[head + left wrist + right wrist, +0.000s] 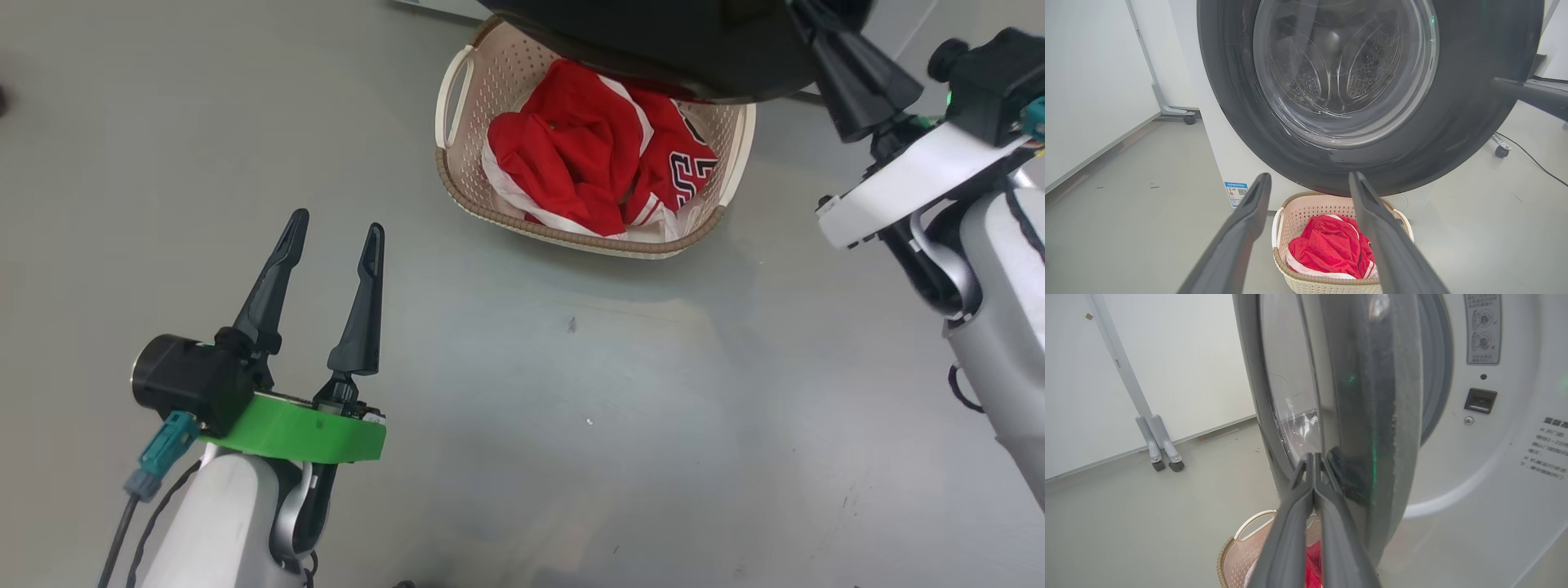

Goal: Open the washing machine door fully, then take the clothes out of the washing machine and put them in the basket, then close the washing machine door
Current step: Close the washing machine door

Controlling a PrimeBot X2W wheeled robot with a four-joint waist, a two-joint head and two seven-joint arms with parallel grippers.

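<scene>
Left gripper (pixel 338 222) sits lowest in the head view: fingers spread wide, nothing between them, hovering over bare grey floor (pixel 571 408), well apart from the basket (pixel 588 241).

Right gripper (pixel 1314 457): fingers pressed together, nothing held. In the right wrist view the tips sit against the washing machine door (pixel 1372 416), at the edge between glass and black rim. Looks like contact, can't fully confirm. Left wrist view shows the same dark fingers reaching in from the right onto the rim.

Door state: ajar. Right wrist view sees it almost edge-on, with a gap to the white front of the washing machine (pixel 1474 457) and the grey gasket (pixel 1433 375) visible in that gap. Latch slot (pixel 1480 401) on the front panel is exposed.

Clothes (pixel 571 147): red jerseys bunched inside the basket, white trim showing, a navy number facing up on the right side.

Basket stands on the floor just in front of the machine, partly under the door's lower rim in the head view.

Drum (pixel 1339 69) seen through the glass from the left wrist. No red visible in it.

Blue sticker (pixel 1236 193) low on the cabinet, left of the basket.
</scene>
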